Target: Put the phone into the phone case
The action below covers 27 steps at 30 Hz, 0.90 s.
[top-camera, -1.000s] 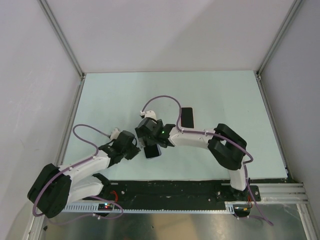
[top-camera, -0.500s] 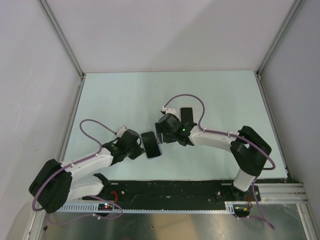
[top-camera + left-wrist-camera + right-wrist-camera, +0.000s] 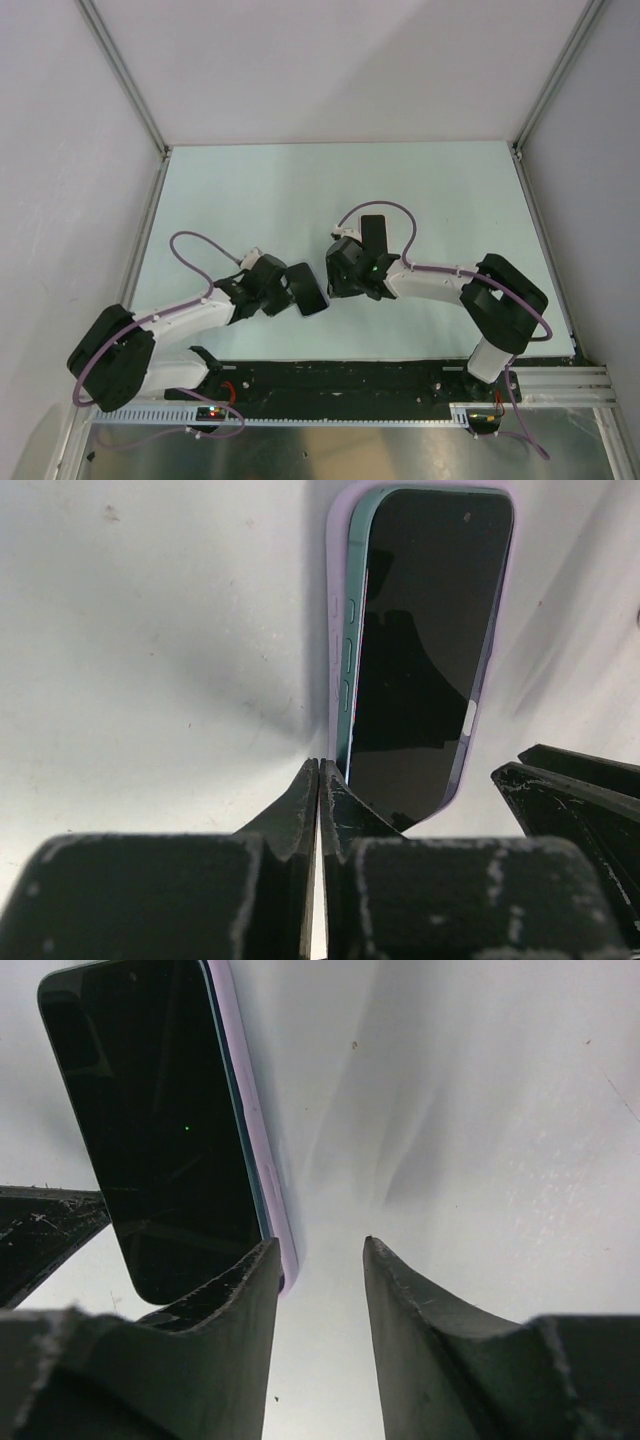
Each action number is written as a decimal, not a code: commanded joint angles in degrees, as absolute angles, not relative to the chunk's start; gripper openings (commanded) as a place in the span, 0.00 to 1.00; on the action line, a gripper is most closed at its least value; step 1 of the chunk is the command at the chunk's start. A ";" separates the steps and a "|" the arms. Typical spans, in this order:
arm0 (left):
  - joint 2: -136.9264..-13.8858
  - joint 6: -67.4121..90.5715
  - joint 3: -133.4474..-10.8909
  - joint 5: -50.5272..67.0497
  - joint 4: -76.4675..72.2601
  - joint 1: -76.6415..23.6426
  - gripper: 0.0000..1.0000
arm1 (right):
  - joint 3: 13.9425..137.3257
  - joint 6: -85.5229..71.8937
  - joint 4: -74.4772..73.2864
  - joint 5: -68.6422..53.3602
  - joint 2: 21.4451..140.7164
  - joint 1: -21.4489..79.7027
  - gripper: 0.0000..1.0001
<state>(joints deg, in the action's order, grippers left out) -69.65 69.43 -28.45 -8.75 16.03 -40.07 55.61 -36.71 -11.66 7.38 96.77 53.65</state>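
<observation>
Clenched tight with nothing between them, the jaws of the left gripper have their joined tips at the near corner of the phone, touching it or just beside it (the wrist view does not settle which). The jaws of the right gripper stand apart and hold nothing: only bare table shows in the gap, and one finger overlaps a corner of the lilac case. Phone and case lie together on the table between the two grippers, toward the near middle, well apart from a dark flat rectangle lying farther back. By my reading the task is mostly done. The phone lies screen up inside the case, and the lilac rim wraps the far end and one long side. Along the long side with the buttons, a teal strip of the phone's body shows above the rim, so that side seems not fully seated. What looks left is pressing that edge down until the rim closes over it. From overhead the long axis runs roughly from the far side of the table toward the arm bases, with the far end leaning a little to the left. I cannot tell which end of the phone is its top.
</observation>
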 commanded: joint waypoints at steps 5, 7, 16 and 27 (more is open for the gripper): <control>-70.85 68.30 -32.14 -8.44 14.89 -41.46 0.05 | 55.70 -38.28 -9.95 8.04 97.94 52.92 0.38; -71.70 68.23 -32.73 -8.46 14.86 -41.72 0.05 | 55.72 -38.46 -9.81 7.77 98.69 52.85 0.35; -70.29 67.60 -31.72 -7.64 14.86 -42.60 0.04 | 55.79 -38.75 -9.81 7.31 100.97 52.38 0.27; -67.49 68.74 -29.18 -6.74 15.16 -45.07 0.02 | 56.09 -38.80 -9.49 7.05 101.20 52.12 0.26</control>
<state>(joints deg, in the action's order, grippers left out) -67.26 68.55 -28.97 -7.25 15.99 -43.81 55.64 -38.11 -9.96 6.98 100.07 52.36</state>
